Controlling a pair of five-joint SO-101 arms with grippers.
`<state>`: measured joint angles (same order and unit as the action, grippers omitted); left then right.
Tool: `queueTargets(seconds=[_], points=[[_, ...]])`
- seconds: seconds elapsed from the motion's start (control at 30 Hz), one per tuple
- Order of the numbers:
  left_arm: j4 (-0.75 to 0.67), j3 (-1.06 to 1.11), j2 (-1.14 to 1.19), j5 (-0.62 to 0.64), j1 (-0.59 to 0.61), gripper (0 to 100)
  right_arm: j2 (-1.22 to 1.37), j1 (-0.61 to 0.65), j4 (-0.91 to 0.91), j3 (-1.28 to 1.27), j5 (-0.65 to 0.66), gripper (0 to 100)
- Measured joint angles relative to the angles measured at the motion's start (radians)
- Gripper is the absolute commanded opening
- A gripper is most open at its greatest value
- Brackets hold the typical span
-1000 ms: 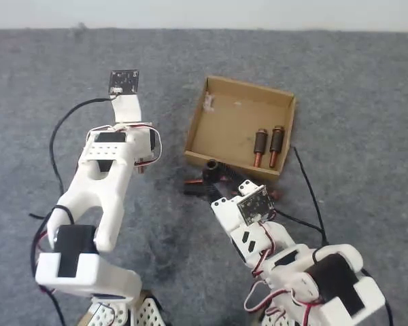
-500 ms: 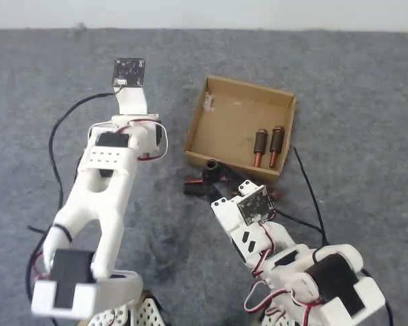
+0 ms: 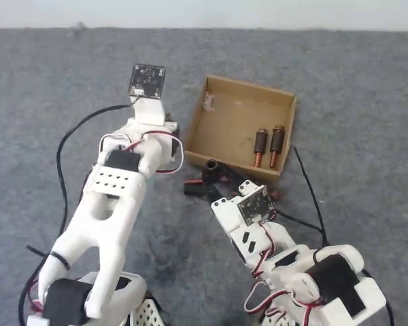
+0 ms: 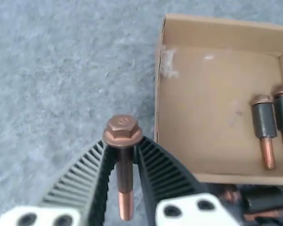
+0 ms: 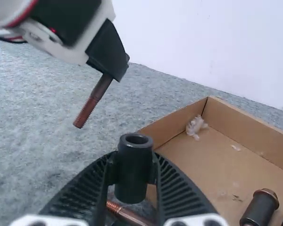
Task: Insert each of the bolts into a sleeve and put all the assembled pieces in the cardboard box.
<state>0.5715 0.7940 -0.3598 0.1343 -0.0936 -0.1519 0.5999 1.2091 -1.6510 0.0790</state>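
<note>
Left gripper point(image 4: 123, 147) fingers point(image 4: 85, 176) clamped on a bolt point(image 4: 122, 129), gripping the shank under its head, just beside the cardboard box point(image 4: 159, 84) wall. Right gripper point(image 5: 133, 160) fingers hold a black sleeve point(image 5: 133, 176) upright, near the box front. Two assembled pieces point(image 3: 260, 144) lie side by side inside the box.

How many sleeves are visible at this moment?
4. One sleeve and a second sleeve sit on bolts, side by side in the cardboard box; a third sleeve stands upright in the right claw; a fourth lies on the table by that claw. Others may be hidden beneath the arms.
</note>
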Motion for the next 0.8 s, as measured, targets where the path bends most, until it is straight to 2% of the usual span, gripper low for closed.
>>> queueTargets(seconds=[0.07,0.27,0.67,0.8], points=[[-0.051,0.034,-0.005,0.04,-0.002,1,0.0,0.0,0.0,0.0,0.0,0.6],[-0.232,0.153,-0.071,0.261,-0.002,1,0.0,0.0,0.0,0.0,0.0,0.6],[-0.382,0.305,-0.226,0.282,-0.003,1,0.0,0.0,-0.029,0.0,0.0,0.6],[-0.443,0.393,-0.308,0.282,-0.046,1,0.0,0.0,-0.029,0.0,0.0,0.6]])
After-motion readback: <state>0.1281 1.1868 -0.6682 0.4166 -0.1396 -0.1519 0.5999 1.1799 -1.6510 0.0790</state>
